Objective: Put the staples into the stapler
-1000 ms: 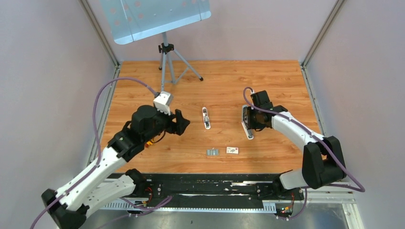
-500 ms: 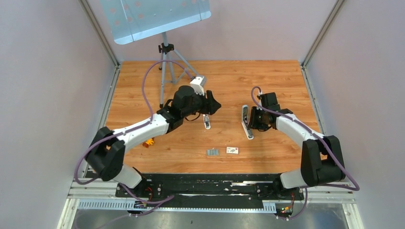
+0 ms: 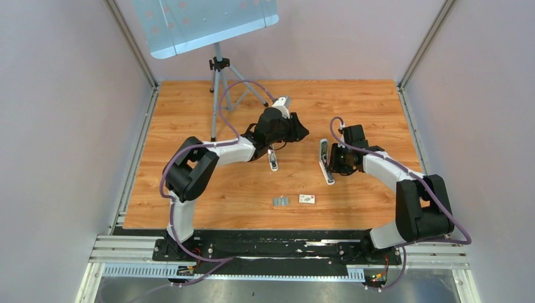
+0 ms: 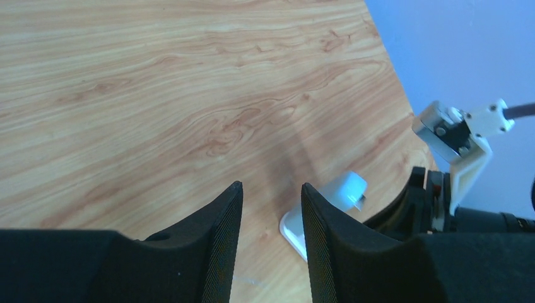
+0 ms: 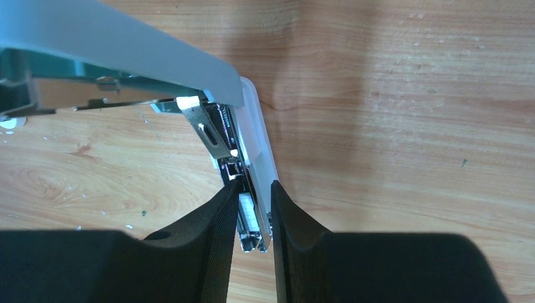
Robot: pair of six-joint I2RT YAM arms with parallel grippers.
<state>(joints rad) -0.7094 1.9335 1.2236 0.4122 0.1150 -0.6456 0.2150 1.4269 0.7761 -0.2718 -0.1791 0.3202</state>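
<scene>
Where lilac walls [image 3: 63, 158] meet — wood-grain table [image 3: 189, 107], tripod [image 3: 219, 64], stapler [image 3: 326, 165].

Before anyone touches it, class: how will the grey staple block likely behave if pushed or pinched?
The staples lie flat and low on the table, so a push would probably slide them, not roll or tip them. The block looks split into segments, so an uneven pinch may break it apart.

The staples [image 3: 281, 201], a small flat grey ridged block, lie on the tabletop [image 3: 366, 107] just left of the white box [image 3: 307, 199]. Beyond the box, the stapler [image 3: 326, 164] lies open: white base down, cover lifted, metal magazine exposed.
</scene>
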